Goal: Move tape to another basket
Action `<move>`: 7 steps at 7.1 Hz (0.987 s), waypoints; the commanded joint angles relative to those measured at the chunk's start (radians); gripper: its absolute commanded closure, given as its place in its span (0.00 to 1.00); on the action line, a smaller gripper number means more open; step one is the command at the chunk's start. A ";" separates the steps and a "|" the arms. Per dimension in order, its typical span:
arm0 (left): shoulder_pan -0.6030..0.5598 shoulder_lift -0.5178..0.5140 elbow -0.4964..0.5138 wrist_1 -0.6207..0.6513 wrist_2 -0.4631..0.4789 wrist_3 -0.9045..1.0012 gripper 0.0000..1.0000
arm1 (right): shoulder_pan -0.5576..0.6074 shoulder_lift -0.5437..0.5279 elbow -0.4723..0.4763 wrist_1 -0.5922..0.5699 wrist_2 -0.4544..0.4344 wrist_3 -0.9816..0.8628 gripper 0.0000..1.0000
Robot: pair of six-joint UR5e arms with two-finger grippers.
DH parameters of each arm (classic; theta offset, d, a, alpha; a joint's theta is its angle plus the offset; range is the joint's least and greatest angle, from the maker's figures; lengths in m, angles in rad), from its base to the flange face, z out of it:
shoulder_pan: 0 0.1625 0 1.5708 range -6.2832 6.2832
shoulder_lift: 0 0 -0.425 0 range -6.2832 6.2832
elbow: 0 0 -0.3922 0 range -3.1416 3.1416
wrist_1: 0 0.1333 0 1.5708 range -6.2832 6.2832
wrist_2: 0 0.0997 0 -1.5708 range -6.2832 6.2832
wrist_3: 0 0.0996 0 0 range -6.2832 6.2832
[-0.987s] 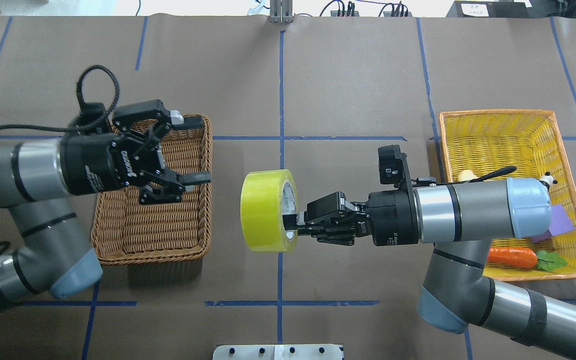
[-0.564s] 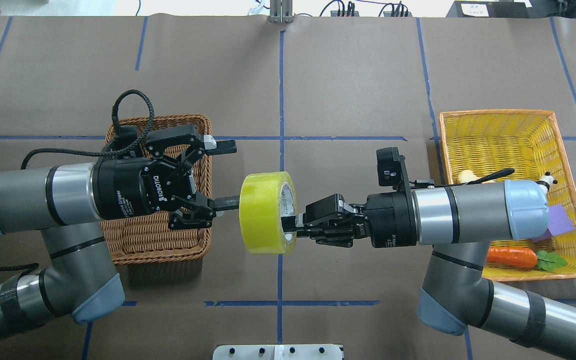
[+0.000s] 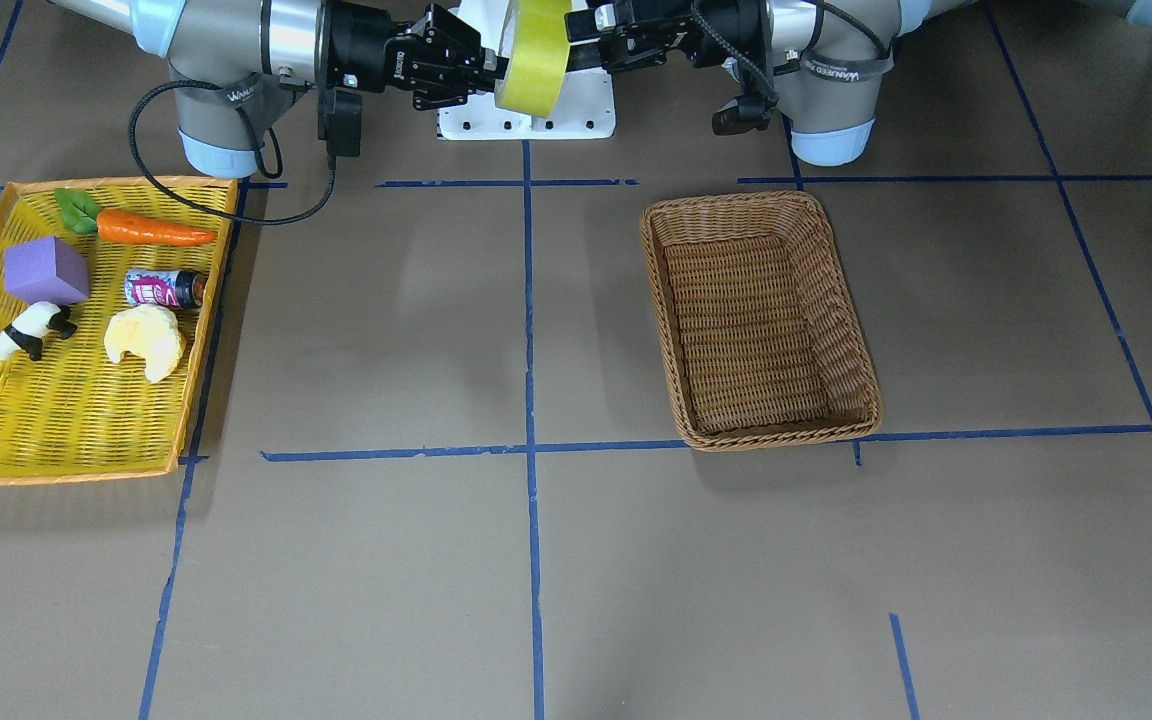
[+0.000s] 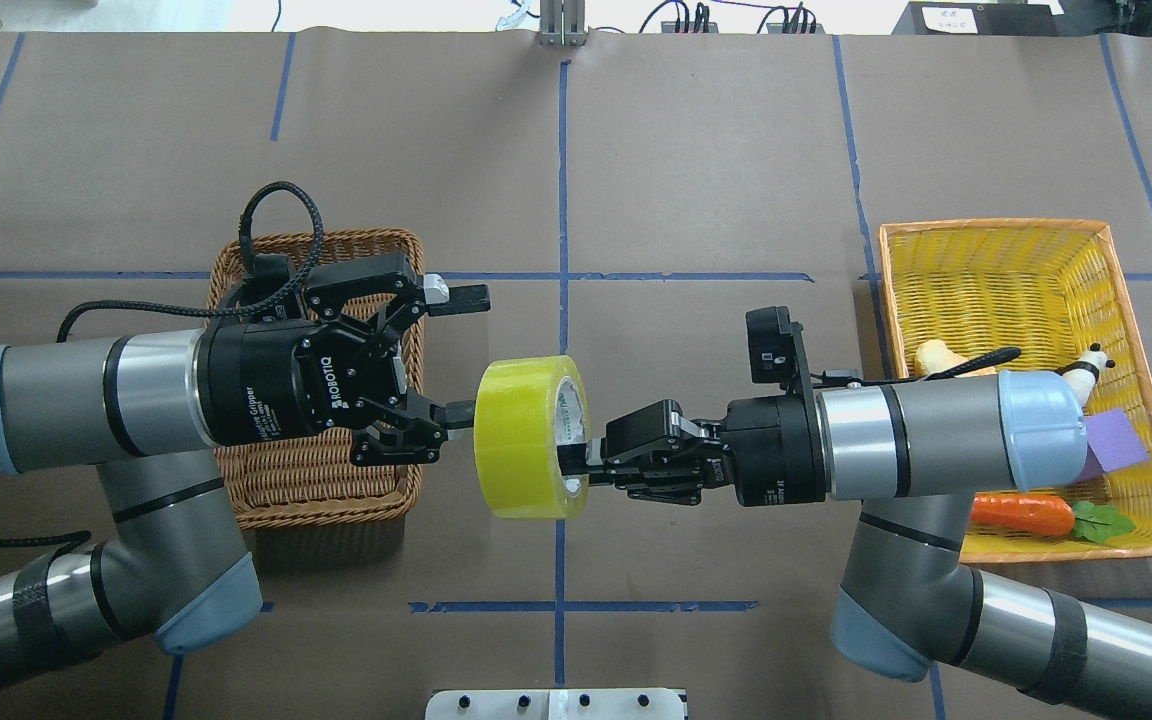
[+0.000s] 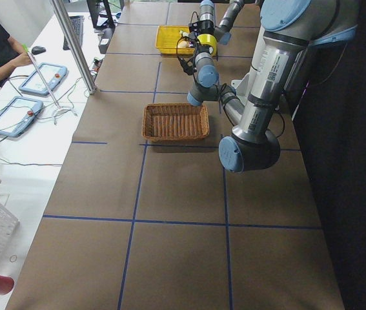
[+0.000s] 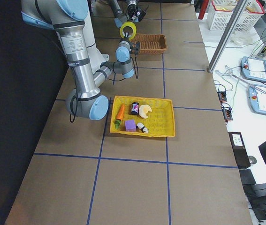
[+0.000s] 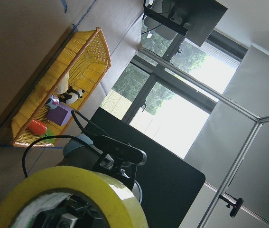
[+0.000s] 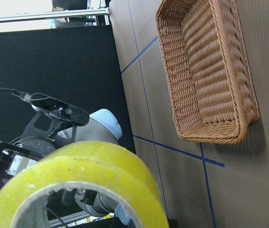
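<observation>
Tape [image 4: 526, 440] kept clamped by right gripper [image 4: 578, 460]; left gripper [image 4: 471, 355] advanced slightly since before, jaws spread wide, lower finger at tape's edge.

The table [image 4: 696, 150] is covered in brown paper crossed by blue tape lines [image 3: 528, 330]. A white desk [image 5: 40, 139] stands alongside it, and a black screen [image 6: 11, 117] closes the opposite side. Daylight comes through tall metal-framed windows [image 7: 167, 118], with green trees showing beyond them.

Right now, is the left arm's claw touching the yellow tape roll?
Cannot tell. In the overhead view one finger of the left gripper meets the outline of the tape, but no view shows contact or a gap.
</observation>
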 commanded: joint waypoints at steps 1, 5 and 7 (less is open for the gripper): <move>0.015 -0.001 0.000 0.001 0.001 0.002 0.00 | -0.010 0.000 0.000 0.000 -0.016 0.000 0.98; 0.035 -0.001 0.005 0.003 0.014 0.005 0.00 | -0.017 0.000 0.001 0.000 -0.022 -0.003 0.96; 0.037 -0.004 0.003 0.003 0.016 0.000 0.17 | -0.020 0.000 0.001 0.000 -0.028 -0.005 0.90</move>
